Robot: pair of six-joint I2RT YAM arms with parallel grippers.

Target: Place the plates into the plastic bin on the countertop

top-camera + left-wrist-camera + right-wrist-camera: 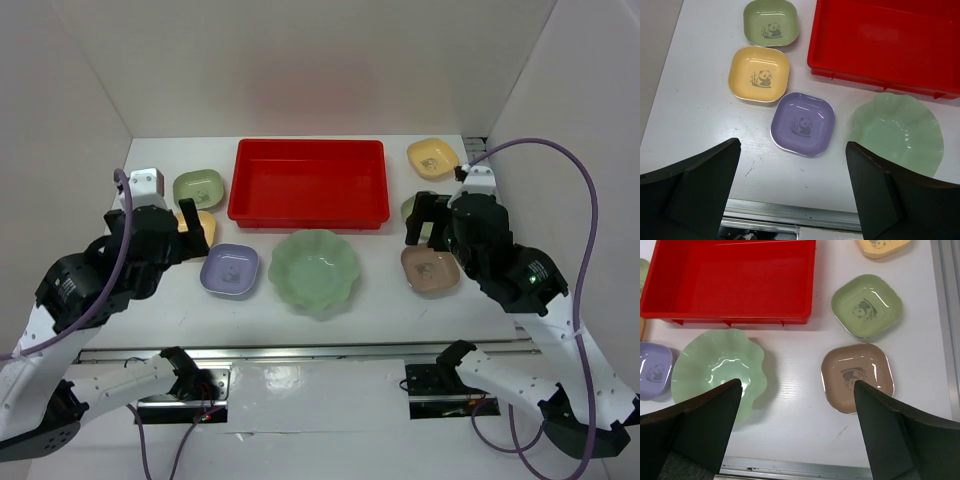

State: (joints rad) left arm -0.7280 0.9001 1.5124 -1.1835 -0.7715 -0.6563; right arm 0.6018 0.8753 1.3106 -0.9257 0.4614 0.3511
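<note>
White tabletop [380,300]: everything is out here, and no dish is in the bin yet!
Red plastic bin [308,182]: sits centre-back with a bare floor.
Pale green scalloped dish [314,270]: just in front of the bin. A low carry would likely clip that red wall.
Left claw [792,145]: spread wide with nothing held, hovering over the lavender dish [802,123].
Right claw [798,384]: also wide and empty, above the tan dish [857,376].
Left cluster: the yellow dish [760,73] is almost corner to corner with lavender, and the green dish [771,22] is just beyond. A finger coming down here could shove a neighbour.
Right cluster: a second green dish [867,305] lies close behind tan.
Grip risk: the rims are glossy and shallow, so a dish could skid or tip out.
</note>
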